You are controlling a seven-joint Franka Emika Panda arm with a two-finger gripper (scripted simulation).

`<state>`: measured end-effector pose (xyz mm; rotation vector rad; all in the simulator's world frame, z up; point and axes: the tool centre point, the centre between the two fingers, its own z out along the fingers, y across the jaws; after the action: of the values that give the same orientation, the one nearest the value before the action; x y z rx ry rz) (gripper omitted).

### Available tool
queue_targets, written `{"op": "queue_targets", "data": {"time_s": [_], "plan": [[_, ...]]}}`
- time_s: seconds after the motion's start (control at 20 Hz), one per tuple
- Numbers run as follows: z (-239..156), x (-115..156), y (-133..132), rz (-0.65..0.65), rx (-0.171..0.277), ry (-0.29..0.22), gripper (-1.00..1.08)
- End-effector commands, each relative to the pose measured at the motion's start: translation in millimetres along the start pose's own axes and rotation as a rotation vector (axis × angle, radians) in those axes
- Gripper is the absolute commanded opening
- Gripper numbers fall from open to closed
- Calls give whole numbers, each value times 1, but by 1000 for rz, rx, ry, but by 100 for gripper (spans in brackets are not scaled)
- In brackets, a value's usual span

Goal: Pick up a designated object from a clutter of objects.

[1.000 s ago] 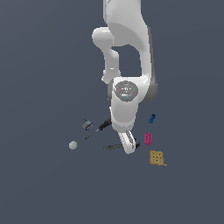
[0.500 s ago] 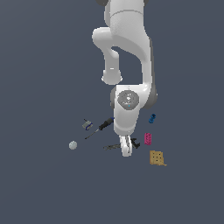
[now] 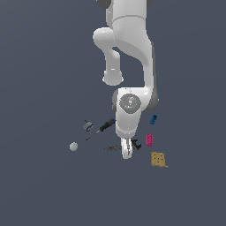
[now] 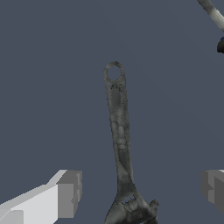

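White parallel gripper [image 4: 140,188] spread open, fingers either side of the long dark grey adjustable wrench [image 4: 119,131] lying flat on the grey floor [image 3: 44,185]; not touching it; black-and-blue-handled screwdriver [image 3: 102,127] near, pink block [image 3: 149,140] beside.

Simulated void; featureless grey-blue ground [image 3: 39,190]

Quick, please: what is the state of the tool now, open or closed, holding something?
Tool: open, holding nothing; its fingers straddle the wrench.

no readable text, no labels, no numbers on any object
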<state>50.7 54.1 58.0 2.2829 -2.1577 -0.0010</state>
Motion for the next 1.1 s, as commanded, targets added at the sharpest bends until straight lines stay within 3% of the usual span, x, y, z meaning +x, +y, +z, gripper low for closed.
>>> {"op": "queue_targets", "data": {"time_s": [0.0,0.85,0.9,1.05], "plan": [[0,0,0,0,0,0,100],[50,0,0,4,1,0,100],[50,0,0,4,1,0,-100],[50,0,0,4,1,0,-100]]}}
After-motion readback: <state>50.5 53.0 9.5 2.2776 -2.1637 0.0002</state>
